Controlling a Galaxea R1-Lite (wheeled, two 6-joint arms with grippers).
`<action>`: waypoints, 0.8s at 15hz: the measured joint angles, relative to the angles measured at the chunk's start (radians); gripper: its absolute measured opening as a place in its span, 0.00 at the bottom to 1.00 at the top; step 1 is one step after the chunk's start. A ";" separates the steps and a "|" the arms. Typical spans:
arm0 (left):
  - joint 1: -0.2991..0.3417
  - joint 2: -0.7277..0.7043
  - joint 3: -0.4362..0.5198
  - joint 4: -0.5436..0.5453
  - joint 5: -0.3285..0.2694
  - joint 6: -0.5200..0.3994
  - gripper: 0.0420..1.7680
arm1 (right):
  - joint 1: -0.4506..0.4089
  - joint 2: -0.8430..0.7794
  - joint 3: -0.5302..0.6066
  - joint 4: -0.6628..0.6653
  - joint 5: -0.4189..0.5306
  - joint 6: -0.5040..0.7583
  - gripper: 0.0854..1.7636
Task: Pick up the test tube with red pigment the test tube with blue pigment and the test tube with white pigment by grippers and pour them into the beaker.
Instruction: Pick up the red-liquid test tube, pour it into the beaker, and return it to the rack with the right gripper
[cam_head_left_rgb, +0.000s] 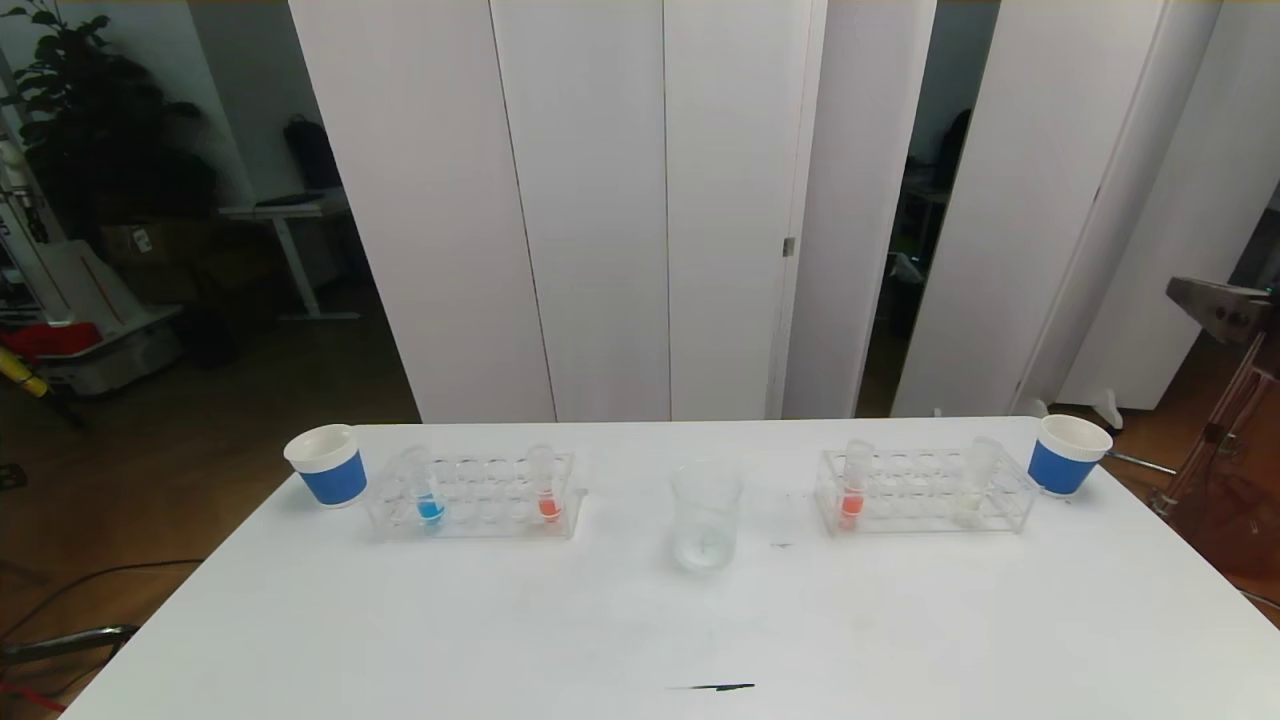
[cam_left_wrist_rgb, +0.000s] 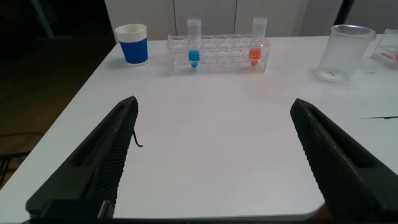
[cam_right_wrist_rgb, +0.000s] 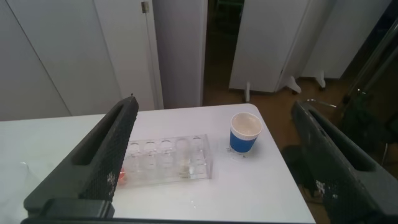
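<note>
White table (cam_head_left_rgb: 640, 620) fills the lower half of the head view; white folding panels (cam_head_left_rgb: 640, 200) stand behind it across the upper centre; neither arm shows in that view.

Left rack (cam_head_left_rgb: 475, 495), clear plastic, sits left of centre at the table's far edge; right rack (cam_head_left_rgb: 925, 490), same make, sits right of centre, well apart from the first.

Beaker (cam_head_left_rgb: 707, 515) stands upright between the two racks, at mid-frame, clear, apart from both.

Two blue-and-white paper cups: left cup (cam_head_left_rgb: 326, 465) just beside the left rack's outer end; right cup (cam_head_left_rgb: 1069, 455) just beside the right rack's outer end.

Test tube with blue pigment (cam_head_left_rgb: 428, 492) upright in the left rack, near its left end; red tube (cam_head_left_rgb: 547, 490) upright near that rack's right end; a second red tube (cam_head_left_rgb: 853, 488) upright near the right rack's left end; test tube with white pigment (cam_head_left_rgb: 972, 485) in the right rack toward its right end, pale liquid at the bottom, leaning slightly.

Left gripper (cam_left_wrist_rgb: 214, 162) hangs over the table's near part, jaws spread wide, nothing between them; blue tube and red tube lie far ahead at the frame's top.

Right gripper (cam_right_wrist_rgb: 214, 162) sits above the table's right end, jaws likewise wide and holding nothing; right rack and right cup show between its fingers at mid-frame.
</note>
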 joint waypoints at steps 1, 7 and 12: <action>0.000 0.000 0.000 0.000 0.000 0.000 0.99 | 0.040 0.055 -0.005 -0.043 -0.036 0.004 0.99; 0.000 0.000 0.000 0.000 0.000 0.000 0.99 | 0.186 0.312 0.012 -0.280 -0.144 0.025 0.99; 0.000 0.000 0.000 0.000 0.000 0.000 0.99 | 0.231 0.490 0.116 -0.546 -0.179 0.028 0.99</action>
